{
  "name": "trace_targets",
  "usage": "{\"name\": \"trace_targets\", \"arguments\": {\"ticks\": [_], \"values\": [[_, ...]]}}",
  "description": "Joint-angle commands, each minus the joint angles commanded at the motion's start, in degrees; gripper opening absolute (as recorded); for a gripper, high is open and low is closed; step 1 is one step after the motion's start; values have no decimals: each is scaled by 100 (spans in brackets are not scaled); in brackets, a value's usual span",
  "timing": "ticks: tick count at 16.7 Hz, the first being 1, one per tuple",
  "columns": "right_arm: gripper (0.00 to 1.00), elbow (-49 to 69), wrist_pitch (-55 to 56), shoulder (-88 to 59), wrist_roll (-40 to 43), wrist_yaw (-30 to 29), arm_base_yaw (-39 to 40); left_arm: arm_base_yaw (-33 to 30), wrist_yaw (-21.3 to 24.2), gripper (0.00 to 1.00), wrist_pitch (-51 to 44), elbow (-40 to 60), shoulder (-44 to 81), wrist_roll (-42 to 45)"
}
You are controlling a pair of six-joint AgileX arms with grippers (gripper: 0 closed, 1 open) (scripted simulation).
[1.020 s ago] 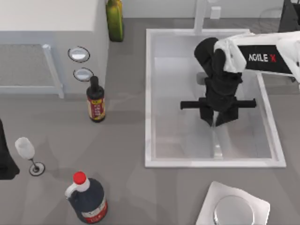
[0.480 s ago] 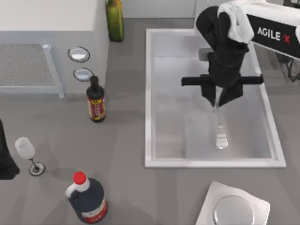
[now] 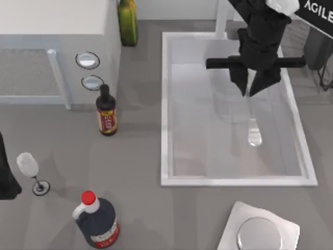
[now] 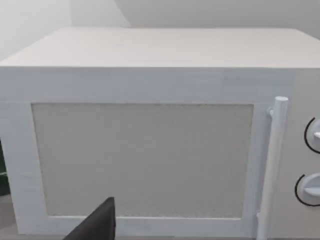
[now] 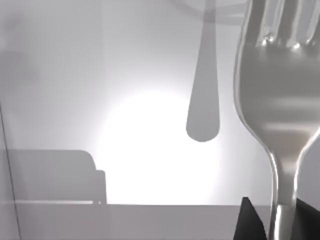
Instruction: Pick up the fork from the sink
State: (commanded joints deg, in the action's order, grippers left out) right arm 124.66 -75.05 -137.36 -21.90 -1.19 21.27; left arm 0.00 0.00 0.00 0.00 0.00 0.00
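The gray table [image 3: 140,172] carried the white sink [image 3: 164,109] on its right half and a white microwave [image 3: 52,47] at its far left corner, its door and handle filling the left wrist view [image 4: 145,160]. The right AgileX arm [image 3: 291,8] reached in from the upper right, its black gripper [image 3: 256,89] hanging over the far part of the basin with both fingers pinched on the handle of the fork [image 3: 253,125]. The fork hung from that grip above the basin floor, its far end pointing toward the table's near edge; in the right wrist view its 4 tines and shiny neck [image 5: 280,100] rose from the fingertips [image 5: 248,220], a fork-shaped shadow falling on the white surface behind. A dark jug with a red cap [image 3: 96,221], a soy sauce bottle [image 3: 106,112], a green bottle [image 3: 127,21], a square plate with a metal dish [image 3: 258,232] and a wine glass [image 3: 31,172] stood around the sink. The left arm [image 3: 6,172] sat parked at the left edge; whether its fingers were apart could not be told.
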Motion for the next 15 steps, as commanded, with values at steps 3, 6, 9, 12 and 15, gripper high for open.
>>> {"name": "trace_targets", "arguments": {"ticks": [3, 6, 9, 12, 15], "values": [[0, -23, 14, 0, 4, 3, -3, 0, 0, 100, 0, 0, 0, 0], [0, -419, -19, 396, 299, 17, -300, 0, 0, 100, 0, 0, 0, 0], [0, -1242, -95, 1262, 861, 43, -865, 0, 0, 100, 0, 0, 0, 0], [0, -2241, -194, 2336, 1525, 74, -1533, 0, 0, 100, 0, 0, 0, 0], [0, -3096, -290, 3220, 2124, 102, -2134, 0, 0, 100, 0, 0, 0, 0]]}}
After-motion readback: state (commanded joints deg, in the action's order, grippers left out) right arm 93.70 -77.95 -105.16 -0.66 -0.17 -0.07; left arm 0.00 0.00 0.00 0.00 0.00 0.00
